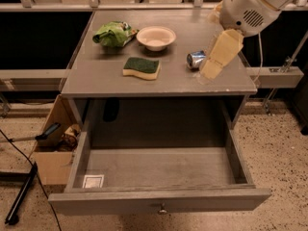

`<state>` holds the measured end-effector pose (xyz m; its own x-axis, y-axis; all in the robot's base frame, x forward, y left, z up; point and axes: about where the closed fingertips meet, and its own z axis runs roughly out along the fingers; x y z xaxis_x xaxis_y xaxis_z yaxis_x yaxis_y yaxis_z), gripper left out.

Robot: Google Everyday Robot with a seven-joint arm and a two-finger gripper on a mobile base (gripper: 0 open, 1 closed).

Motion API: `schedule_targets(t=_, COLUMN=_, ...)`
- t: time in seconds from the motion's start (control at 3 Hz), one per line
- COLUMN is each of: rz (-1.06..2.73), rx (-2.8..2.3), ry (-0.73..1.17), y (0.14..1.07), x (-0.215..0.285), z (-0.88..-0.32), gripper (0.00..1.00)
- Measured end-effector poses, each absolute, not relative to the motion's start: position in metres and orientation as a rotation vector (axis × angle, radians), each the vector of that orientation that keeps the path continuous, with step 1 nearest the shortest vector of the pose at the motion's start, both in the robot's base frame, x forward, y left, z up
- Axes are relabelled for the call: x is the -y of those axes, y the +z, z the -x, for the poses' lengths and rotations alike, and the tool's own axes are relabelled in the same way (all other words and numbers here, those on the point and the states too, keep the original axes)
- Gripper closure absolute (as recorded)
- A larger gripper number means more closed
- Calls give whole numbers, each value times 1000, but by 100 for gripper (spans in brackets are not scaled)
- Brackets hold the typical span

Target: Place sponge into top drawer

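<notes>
- The sponge (141, 67) lies flat on the table (183, 83), left of the middle and towards the front edge, not in the drawer.
- Its long axis runs left to right across the table, with the right end turned slightly towards the front. The dark green face is up and the pale yellow foam shows along the near side.
- The top drawer (144, 201) is pulled fully out below the table. Its round knob (162, 209) sits in the middle of the front panel.
- Inside the drawer, a small white label (93, 181) lies in the front left corner. Its print is too small to read.
- A pale bowl (156, 37) stands upright just behind the sponge. A crumpled green snack bag (113, 33) lies just beside it on the left.
- A metal can (196, 58) lies on its side to the right of the sponge, partly hidden by the gripper.
- The gripper (211, 70) hangs over the right part of the table, angled down and to the left, well apart from the sponge. It is open, and it holds nothing I can see.
- A cardboard box (50, 165) stands on the floor at the left and holds a few odds and ends.
</notes>
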<state>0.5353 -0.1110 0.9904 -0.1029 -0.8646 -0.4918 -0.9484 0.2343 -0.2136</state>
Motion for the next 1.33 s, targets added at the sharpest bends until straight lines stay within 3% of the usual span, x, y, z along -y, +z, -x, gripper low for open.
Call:
schedule_targets(t=0.33, rz=1636, rx=-2007, ry=206, y=992, x=113, z=-532, gripper=0)
schedule_targets(t=1.33, rz=1449, rx=-2080, ry=300, y=949, x=70, z=-608, gripper=0)
